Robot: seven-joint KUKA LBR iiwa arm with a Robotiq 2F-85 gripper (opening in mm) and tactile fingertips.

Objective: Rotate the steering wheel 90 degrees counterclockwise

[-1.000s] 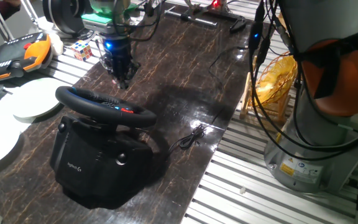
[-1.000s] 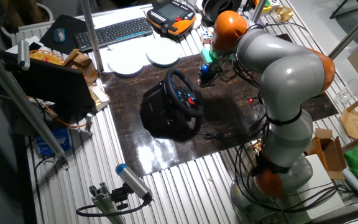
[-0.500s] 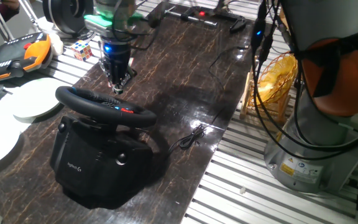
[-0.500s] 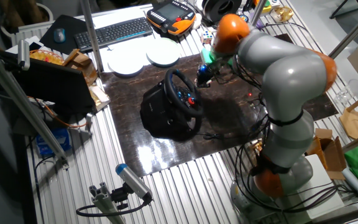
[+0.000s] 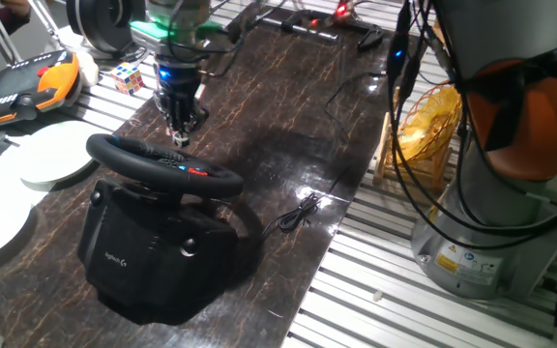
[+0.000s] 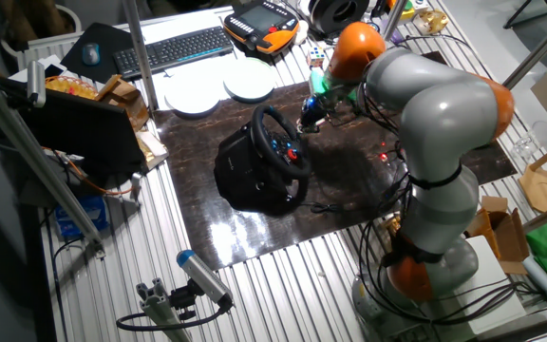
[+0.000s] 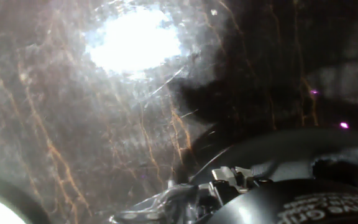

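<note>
The black steering wheel (image 5: 116,151) sits on its bulky black base (image 5: 153,253) at the near left of the dark marble table (image 5: 278,106), with red and blue hub buttons facing up. It also shows in the other fixed view (image 6: 303,168) and in the hand view (image 7: 291,146), at the bottom right. My gripper (image 5: 181,132) hangs just behind the wheel's far rim, fingers pointing down and close together, holding nothing. In the other fixed view my gripper (image 6: 305,123) is at the wheel's upper right edge. Whether it touches the rim is unclear.
An orange-and-black gadget (image 5: 27,82), a Rubik's cube (image 5: 129,77) and a black spool (image 5: 100,24) lie at the far left. White plates (image 5: 51,155) sit left of the wheel. A thin cable (image 5: 298,213) runs off the table's right edge.
My gripper has moved left and a little down, closer to the wheel's far rim. The wheel has not visibly turned.
</note>
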